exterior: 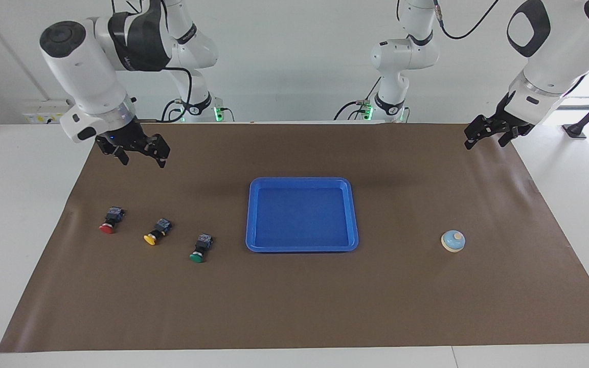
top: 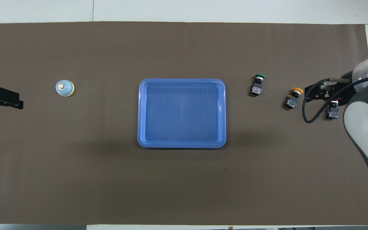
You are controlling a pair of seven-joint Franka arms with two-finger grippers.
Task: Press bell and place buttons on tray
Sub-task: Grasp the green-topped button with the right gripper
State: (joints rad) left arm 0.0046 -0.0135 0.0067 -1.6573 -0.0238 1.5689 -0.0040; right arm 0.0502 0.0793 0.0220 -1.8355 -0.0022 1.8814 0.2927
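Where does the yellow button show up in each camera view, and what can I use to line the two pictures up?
Facing view: the yellow button lies middle of the three buttons, toward the right arm's end.
Overhead view: yellow button, between the green and red ones.
Shared landmark: the blue tray, mid-table in both.
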